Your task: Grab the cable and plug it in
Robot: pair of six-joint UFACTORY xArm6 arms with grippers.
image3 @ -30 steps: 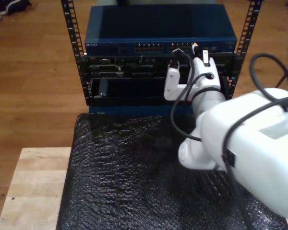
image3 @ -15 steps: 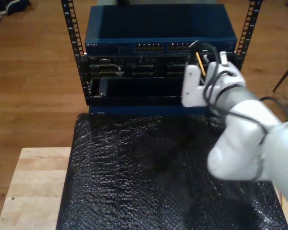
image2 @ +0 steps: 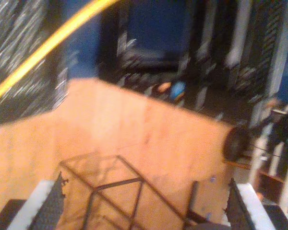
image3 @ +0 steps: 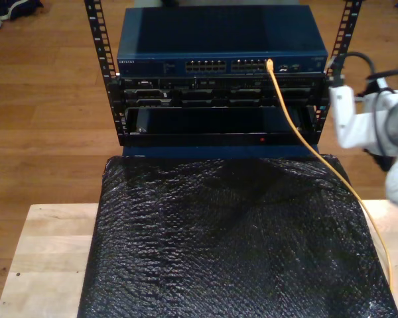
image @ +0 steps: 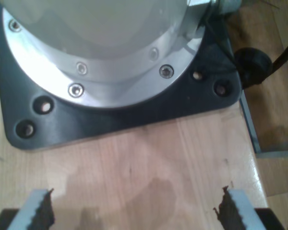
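Cable [image3: 297, 129] seated in a switch [image3: 219, 43] port, trailing slack over black mat [image3: 219, 245]; both claws spread wide, gripping nothing.

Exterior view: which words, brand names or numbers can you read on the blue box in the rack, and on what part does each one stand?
No text can be read with certainty.
Blue box: a small white brand mark at its front edge, toward the exterior view's left, too small and blurred to read.
Markings near the ports: too small to read.
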